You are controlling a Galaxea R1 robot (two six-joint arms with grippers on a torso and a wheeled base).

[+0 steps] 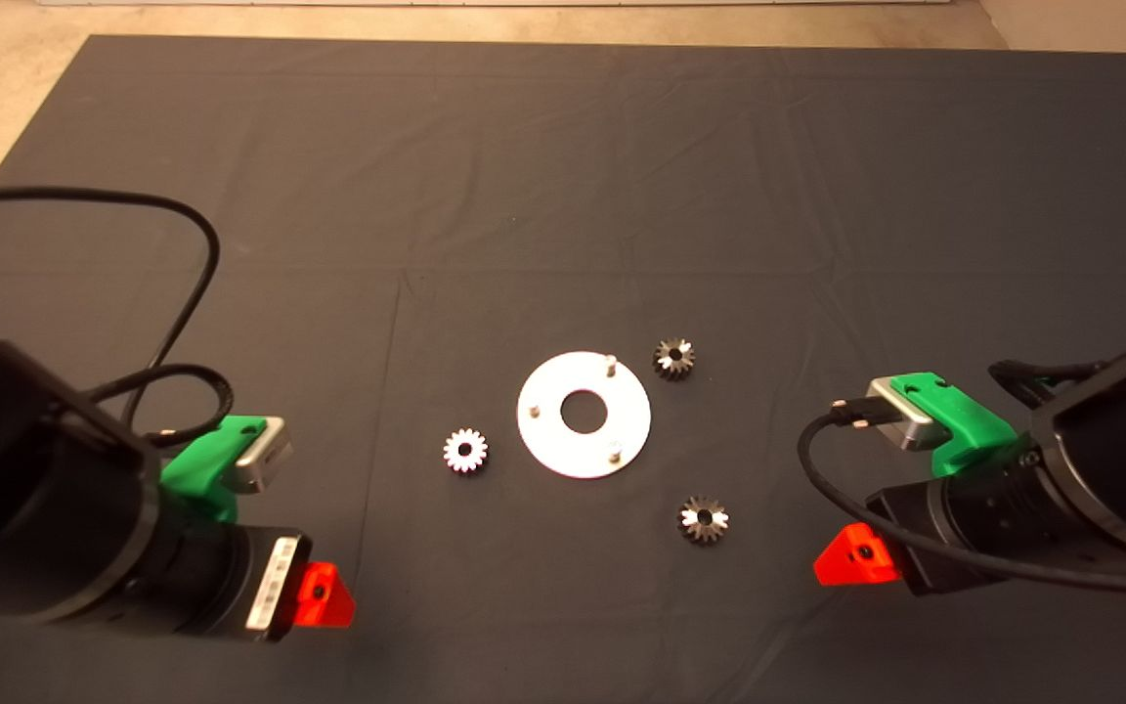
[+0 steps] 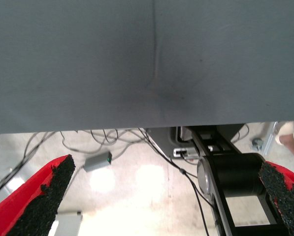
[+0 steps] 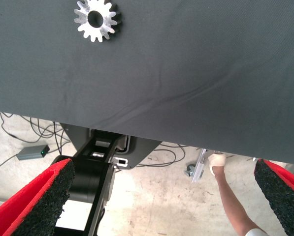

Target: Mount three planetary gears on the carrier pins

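A flat shiny disc (image 1: 584,415) with a large centre hole lies mid-mat, with three upright carrier pins (image 1: 611,364) around it, all bare. Three planetary gears lie flat on the mat: one left of the disc (image 1: 465,451), one behind it to the right (image 1: 673,358), one in front to the right (image 1: 703,519). My left gripper (image 1: 324,594) is moving at the lower left, open and empty in its wrist view (image 2: 161,201). My right gripper (image 1: 854,555) waits at the lower right, open and empty (image 3: 159,201). One gear (image 3: 95,20) shows in the right wrist view.
The dark mat (image 1: 563,176) covers the table. Past its front edge the wrist views show floor cables (image 2: 112,135), a small grey box (image 2: 97,161), the robot's base (image 3: 107,147) and a person's leg (image 3: 230,196).
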